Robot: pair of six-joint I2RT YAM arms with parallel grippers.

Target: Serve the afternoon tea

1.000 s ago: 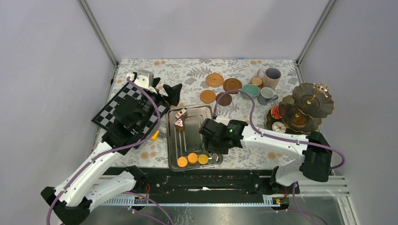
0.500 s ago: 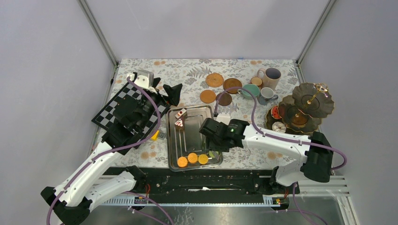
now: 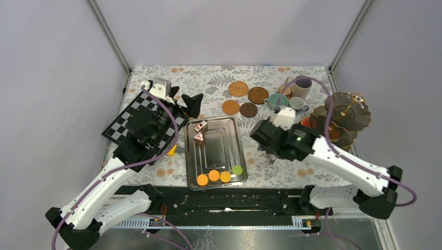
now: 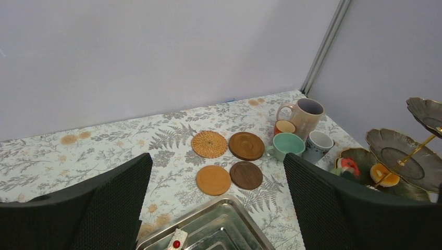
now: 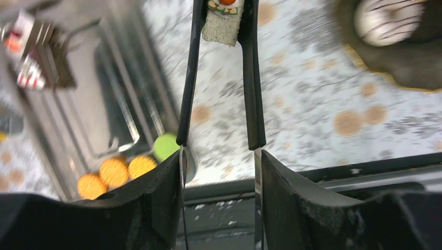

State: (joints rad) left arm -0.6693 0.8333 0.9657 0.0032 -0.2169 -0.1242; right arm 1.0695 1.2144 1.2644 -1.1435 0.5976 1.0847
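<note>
My right gripper (image 5: 223,21) is shut on a small cake slice (image 5: 223,23) with a red topping, carried above the tablecloth between the steel tray (image 3: 233,140) and the dark three-tier stand (image 3: 346,112). A white donut (image 5: 385,18) lies on the stand's bottom tier. Two more cake slices (image 3: 199,131) and three orange biscuits (image 3: 213,175) sit in the tray. My left gripper (image 4: 216,203) hangs open and empty over the tray's far corner. Round coasters (image 4: 228,161) and the mugs (image 4: 299,138) stand beyond it.
A green disc (image 3: 237,170) lies in the tray's near right corner. The black-and-white chessboard (image 3: 125,122) sits under the left arm, with a small yellow piece (image 3: 172,151) beside it. Frame posts stand at the table's back corners.
The right arm has swung from over the tray to the right, towards the stand, carrying the cake slice. The green disc is now uncovered. The left arm has not moved.
</note>
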